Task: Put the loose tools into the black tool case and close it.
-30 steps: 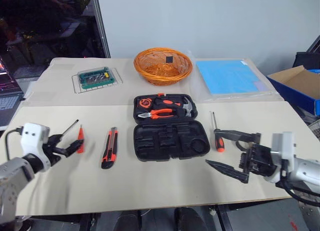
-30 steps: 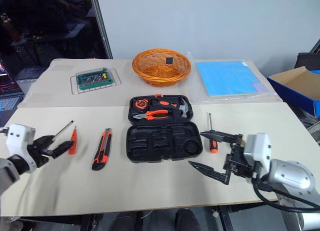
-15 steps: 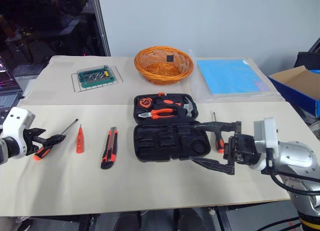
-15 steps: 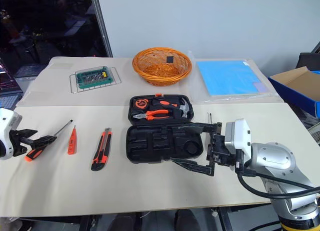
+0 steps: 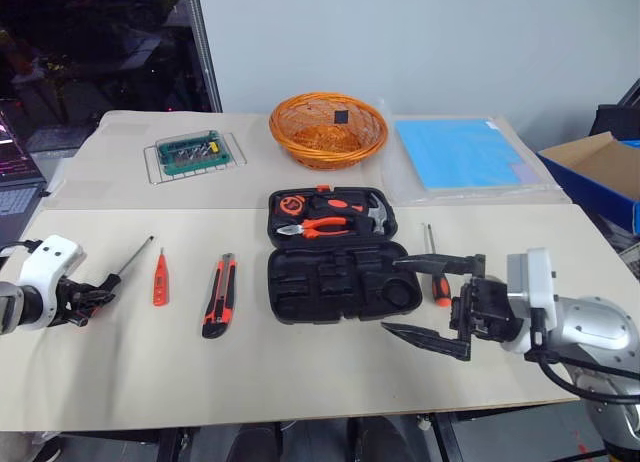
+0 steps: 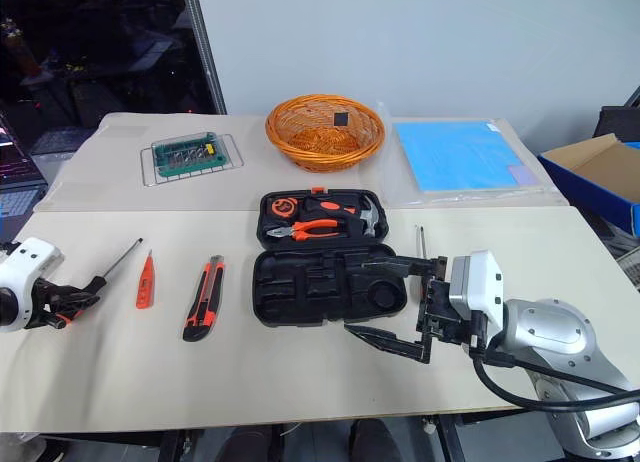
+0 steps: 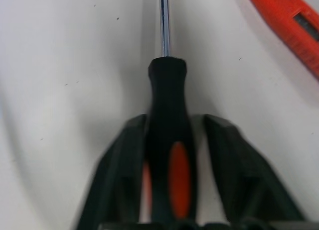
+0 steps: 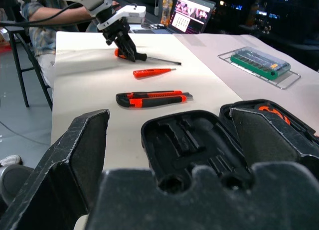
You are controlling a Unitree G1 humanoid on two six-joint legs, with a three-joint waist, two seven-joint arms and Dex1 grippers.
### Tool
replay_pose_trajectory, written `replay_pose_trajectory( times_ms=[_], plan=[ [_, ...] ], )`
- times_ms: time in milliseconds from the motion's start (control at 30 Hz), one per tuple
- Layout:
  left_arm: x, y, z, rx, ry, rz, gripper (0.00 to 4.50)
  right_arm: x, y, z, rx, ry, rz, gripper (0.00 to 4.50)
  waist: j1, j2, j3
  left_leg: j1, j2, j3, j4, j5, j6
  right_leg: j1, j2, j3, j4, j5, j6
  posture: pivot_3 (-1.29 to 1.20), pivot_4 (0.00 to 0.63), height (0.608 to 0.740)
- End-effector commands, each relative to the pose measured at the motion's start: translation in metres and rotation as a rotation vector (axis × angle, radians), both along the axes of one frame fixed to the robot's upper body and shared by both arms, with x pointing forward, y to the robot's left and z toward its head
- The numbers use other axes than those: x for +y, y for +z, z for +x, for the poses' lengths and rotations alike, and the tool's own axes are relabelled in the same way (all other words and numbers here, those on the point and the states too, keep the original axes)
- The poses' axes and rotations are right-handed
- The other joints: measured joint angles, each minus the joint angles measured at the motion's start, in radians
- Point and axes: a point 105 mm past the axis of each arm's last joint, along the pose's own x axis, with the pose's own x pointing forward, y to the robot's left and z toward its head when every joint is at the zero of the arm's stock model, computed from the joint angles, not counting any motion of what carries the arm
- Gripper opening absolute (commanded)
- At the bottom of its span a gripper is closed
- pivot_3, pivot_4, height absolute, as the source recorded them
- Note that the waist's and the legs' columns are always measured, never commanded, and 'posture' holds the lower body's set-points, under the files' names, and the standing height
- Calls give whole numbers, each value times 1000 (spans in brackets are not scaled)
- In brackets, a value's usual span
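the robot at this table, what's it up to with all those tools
It is packing loose tools into the open black tool case. The left gripper has its fingers around the handle of a black-and-orange screwdriver lying at the table's left edge. The right gripper hangs open beside the case, holding nothing. The tester screwdriver, the utility knife and a second screwdriver lie loose on the table.

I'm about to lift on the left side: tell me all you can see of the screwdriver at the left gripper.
The screwdriver has a black handle with orange inserts and a slim bright steel shaft. It lies flat on the beige table cover, shaft pointing away from the left gripper, whose fingers flank the handle. The orange tester lies apart beside it.
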Motion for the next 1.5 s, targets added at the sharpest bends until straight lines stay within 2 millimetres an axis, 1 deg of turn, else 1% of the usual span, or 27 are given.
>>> replay_pose_trajectory(
  times_ms=[33,67,100,133,167,200,233,267,300,367,433,500,600,667,733,833,967,1067,1133,1267,1333,1367,1467,1500],
  plan=[
    [-51,83,12,-271,-283,-110,834,-10,9,-4,-50,-61,10,4500,4,-3,1,-1,0,0,0,0,0,-1,0,-1,0,1,-2,0,150,740],
    [-68,97,11,-291,-375,-118,834,-15,7,-4,-46,-87,11,4500,9,-5,1,-4,1,-1,1,0,0,-2,0,-4,0,2,-4,0,150,740],
    [-86,105,10,-287,-452,-133,834,-20,6,-3,-41,-117,12,4500,15,-7,1,-6,2,-2,2,1,-1,-2,-1,-7,0,3,-5,0,150,740],
    [-105,109,10,-269,-521,-143,834,-25,5,-3,-35,-152,11,4500,20,-7,1,-7,2,-2,3,1,-2,-2,-1,-10,0,3,-6,0,150,740],
    [-125,108,11,-236,-592,-134,834,-32,3,-2,-27,-192,7,4500,22,-7,1,-7,2,-2,3,1,-2,-1,-2,-10,0,4,-6,0,150,740],
    [-149,105,12,-209,-684,-109,834,-40,0,-3,-18,-235,-1,4500,26,-6,1,-7,1,-2,4,1,-2,0,-2,-10,-1,3,-6,0,150,740],
    [-172,101,13,-185,-760,-98,834,-48,-2,-4,-7,-275,-8,4500,30,-3,0,-7,0,-2,4,1,-1,2,-3,-10,-1,3,-5,0,150,740],
    [-191,97,16,-163,-810,-100,834,-54,-3,-5,4,-308,-13,4500,39,1,-2,-6,-1,-2,5,2,0,4,-3,-9,-2,1,1,0,150,740],
    [-210,94,21,-152,-859,-95,834,-61,-4,-8,11,-341,-21,4500,38,3,-3,-6,-3,-2,6,3,3,5,-3,-8,-1,-1,5,0,150,740],
    [-234,86,31,-124,-900,-75,834,-70,-4,-12,19,-383,-36,4500,38,4,-3,-6,-2,-2,7,4,3,5,-1,-6,1,-1,6,0,150,740],
    [-254,76,42,-91,-922,-56,834,-79,-3,-18,28,-417,-55,4500,27,3,-2,-7,-2,-6,9,5,5,4,3,-6,3,-1,7,0,150,740],
    [-270,66,51,-64,-958,-11,834,-86,-3,-24,40,-445,-83,4500,25,3,-2,-7,-1,-9,9,5,5,5,6,-4,3,0,6,0,150,740],
    [-288,55,64,-43,-998,45,834,-92,-3,-30,42,-473,-108,4500,9,3,-2,-7,-1,-10,10,4,5,5,7,-1,3,-1,6,0,150,740],
    [-296,47,75,-28,-1000,80,834,-91,-2,-32,34,-486,-110,4500,8,3,-2,-7,-1,-10,10,4,5,5,8,-1,3,-1,6,0,150,740],
    [-295,37,84,-16,-1017,156,834,-89,0,-33,24,-491,-106,4500,6,3,-2,-7,-1,-11,11,4,5,5,8,0,3,-1,5,0,150,740],
    [-303,33,93,-14,-1037,193,834,-77,2,-32,11,-470,-98,4500,5,3,-2,-8,-1,-11,11,4,5,4,13,7,2,-2,5,0,150,740],
    [-303,26,103,-5,-1038,237,834,-64,5,-28,-4,-447,-77,4500,8,3,-2,-12,-1,-12,13,4,6,3,14,9,2,-2,6,0,150,740],
    [-303,21,107,7,-1060,281,834,-56,6,-29,-4,-436,-73,4500,10,3,-2,-14,-3,-13,16,3,7,4,14,10,2,-3,7,0,150,740],
    [-302,18,107,19,-1073,291,834,-55,5,-30,-1,-441,-72,4500,10,3,-2,-16,-3,-13,17,3,7,3,14,11,2,-3,7,0,150,740],
    [-294,13,107,25,-1104,351,834,-55,4,-31,4,-454,-65,4500,11,3,-2,-17,-4,-14,18,3,7,3,14,12,2,-3,8,0,150,740],
    [-296,17,110,-12,-1107,352,1851,-55,4,-30,5,-454,-64,4500,11,4,-2,-16,-4,-14,18,3,7,4,14,13,3,-3,8,0,150,740],
    [-296,19,111,-22,-1108,351,2098,-55,4,-30,5,-454,-64,4500,11,4,-2,-16,-4,-14,18,3,7,4,14,13,3,-3,8,0,150,740],
    [-305,47,109,-143,-1107,233,3024,-55,4,-30,4,-451,-57,4500,12,4,-3,-14,-4,-15,18,4,8,5,14,13,3,-3,8,0,150,740],
    [-306,60,101,-170,-1119,156,3385,-55,4,-29,4,-450,-56,4500,11,4,-3,-15,-4,-15,18,4,9,4,15,13,3,-3,8,0,150,740]
  ],
)
